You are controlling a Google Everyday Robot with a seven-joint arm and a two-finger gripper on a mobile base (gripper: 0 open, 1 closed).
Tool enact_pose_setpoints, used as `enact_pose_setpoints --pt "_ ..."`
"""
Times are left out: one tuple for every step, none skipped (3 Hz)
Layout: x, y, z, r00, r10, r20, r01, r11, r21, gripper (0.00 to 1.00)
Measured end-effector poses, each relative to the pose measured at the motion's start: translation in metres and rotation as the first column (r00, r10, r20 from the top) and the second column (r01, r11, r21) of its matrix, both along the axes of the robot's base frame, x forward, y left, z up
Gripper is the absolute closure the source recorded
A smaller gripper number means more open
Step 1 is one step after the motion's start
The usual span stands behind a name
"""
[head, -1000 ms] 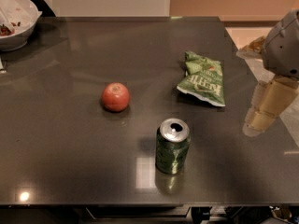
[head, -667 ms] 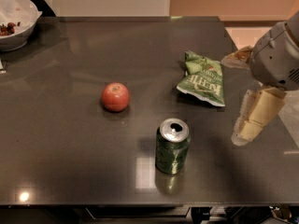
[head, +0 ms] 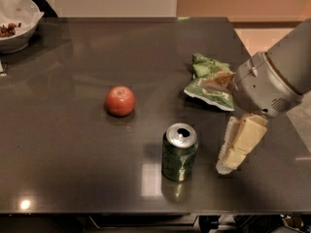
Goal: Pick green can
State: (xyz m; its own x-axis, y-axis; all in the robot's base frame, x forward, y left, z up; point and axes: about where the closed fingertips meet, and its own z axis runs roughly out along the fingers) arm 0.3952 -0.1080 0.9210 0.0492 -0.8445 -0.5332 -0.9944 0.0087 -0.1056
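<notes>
The green can (head: 179,152) stands upright on the dark table (head: 73,169), near its front edge, with its silver top open to view. My gripper (head: 232,155) hangs from the grey arm on the right, its pale fingers (head: 241,143) pointing down-left. It is just to the right of the can, a short gap apart, not touching it and holding nothing.
A red apple (head: 120,101) sits left of and behind the can. A crinkled green chip bag (head: 208,82) lies behind the can, partly under my arm. A white bowl (head: 14,22) with food stands at the far left corner.
My arm and gripper have moved left and down over the table, from its right edge to close beside the can. The can, apple and bag have not moved.
</notes>
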Motion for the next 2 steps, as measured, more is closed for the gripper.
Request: enact_pose_setpoints --pt "-0.009 0.023 -0.014 0.9984 0.051 -0.026 -0.049 0.998 0.049 0.00" --pt "-0.018 0.044 -0.024 0.9938 0.102 -0.045 -0.097 0.991 0.088 0.00"
